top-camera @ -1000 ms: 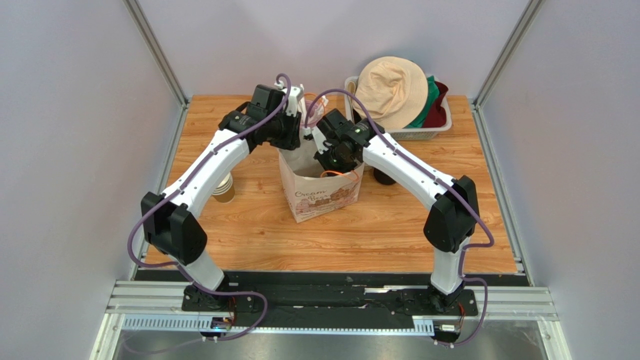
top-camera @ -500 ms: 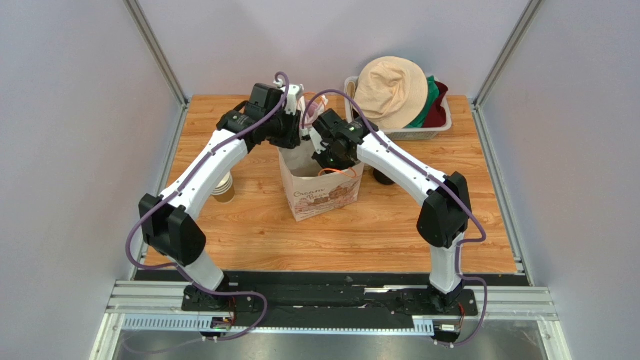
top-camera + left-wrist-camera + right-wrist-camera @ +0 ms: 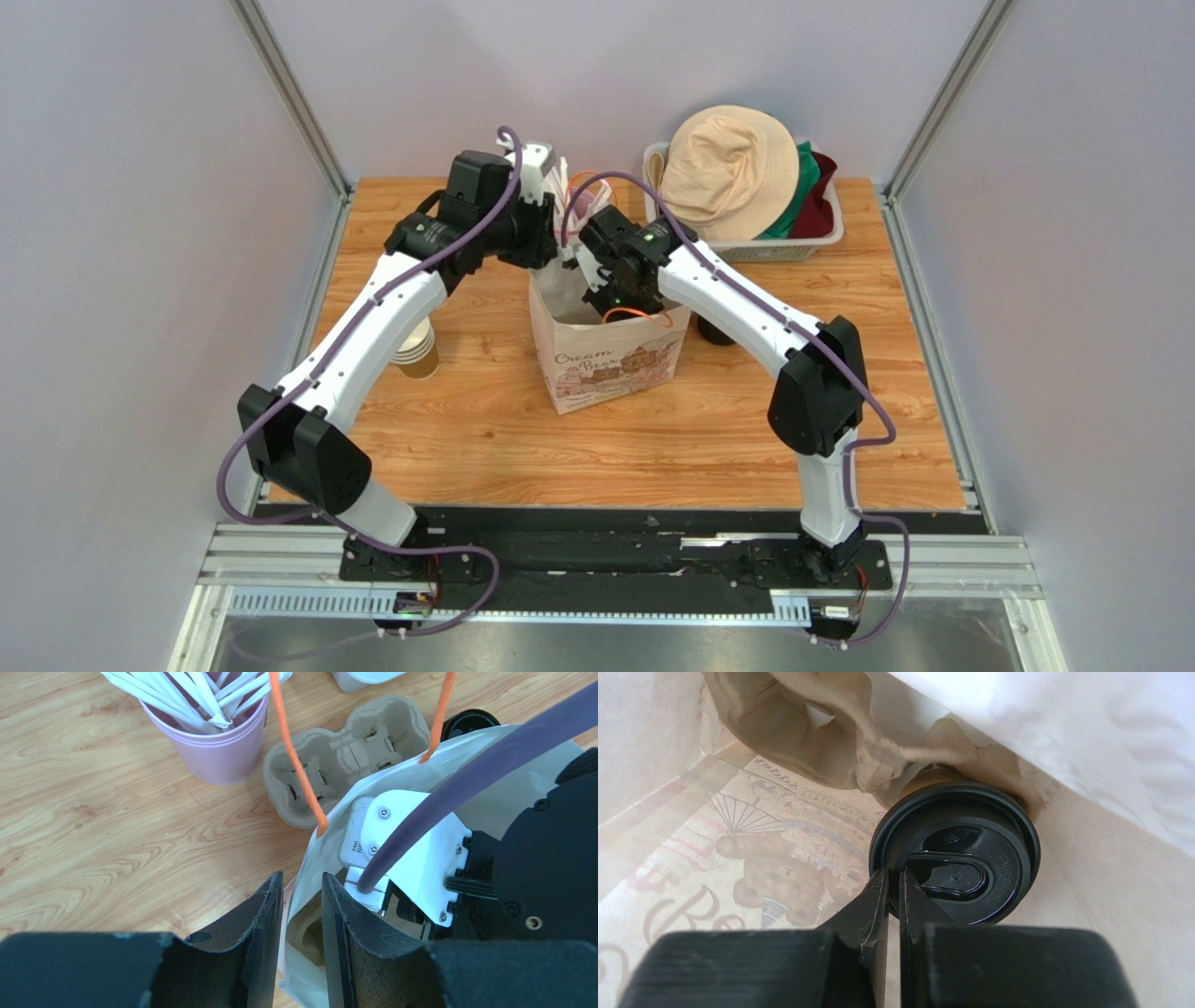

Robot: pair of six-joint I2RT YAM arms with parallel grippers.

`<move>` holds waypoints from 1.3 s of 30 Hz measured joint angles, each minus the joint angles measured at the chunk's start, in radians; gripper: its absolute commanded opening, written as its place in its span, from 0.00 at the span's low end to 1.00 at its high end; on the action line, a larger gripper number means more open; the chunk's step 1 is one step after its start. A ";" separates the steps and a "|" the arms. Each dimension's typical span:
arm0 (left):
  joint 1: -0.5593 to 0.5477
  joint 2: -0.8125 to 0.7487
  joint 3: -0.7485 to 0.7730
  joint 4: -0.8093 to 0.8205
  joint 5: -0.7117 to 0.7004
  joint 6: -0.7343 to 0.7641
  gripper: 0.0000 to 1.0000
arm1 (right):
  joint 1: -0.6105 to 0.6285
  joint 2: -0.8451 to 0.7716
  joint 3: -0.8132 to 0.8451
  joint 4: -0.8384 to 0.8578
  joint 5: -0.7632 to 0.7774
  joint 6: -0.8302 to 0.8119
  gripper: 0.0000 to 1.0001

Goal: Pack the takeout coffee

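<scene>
Right gripper (image 3: 892, 875) is pinching the takeout coffee (image 3: 955, 857) lid rim inside the paper bag (image 3: 610, 367); left gripper (image 3: 300, 878) is part open around the bag's edge.
Right jaws are sitting almost flush on the black lid's lower-left rim. The cup is sitting at center of the right wrist view, down in the bag, against a brown pulp piece (image 3: 829, 749). Left fingers are standing apart on either side of the white bag wall at bottom center of the left wrist view. Beyond it, a pulp cup carrier (image 3: 347, 749) is lying at top center and a pink cup of white sticks (image 3: 217, 749) is standing upper left on the wooden table (image 3: 91, 833).
</scene>
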 measured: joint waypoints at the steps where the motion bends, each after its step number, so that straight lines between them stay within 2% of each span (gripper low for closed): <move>1: 0.000 0.000 -0.003 0.001 0.001 0.000 0.36 | 0.001 0.003 0.000 -0.001 0.000 -0.002 0.00; 17: 0.003 0.000 -0.032 0.001 0.014 0.005 0.35 | 0.010 0.006 -0.030 0.005 -0.013 -0.006 0.00; 23: 0.002 -0.001 -0.040 0.001 0.018 0.005 0.29 | 0.009 -0.015 -0.053 0.030 -0.013 -0.015 0.00; 27: 0.002 -0.001 -0.040 0.001 0.016 0.014 0.17 | 0.003 -0.052 -0.122 0.073 -0.022 -0.018 0.00; 29: 0.002 -0.002 -0.040 0.000 0.014 0.018 0.15 | 0.000 -0.071 -0.155 0.091 -0.032 -0.020 0.00; 33: 0.001 -0.002 -0.040 -0.001 0.014 0.019 0.11 | -0.008 -0.091 -0.195 0.130 -0.055 -0.021 0.00; 39: 0.000 -0.002 -0.040 -0.001 0.008 0.023 0.11 | -0.019 -0.101 -0.217 0.164 -0.074 -0.021 0.00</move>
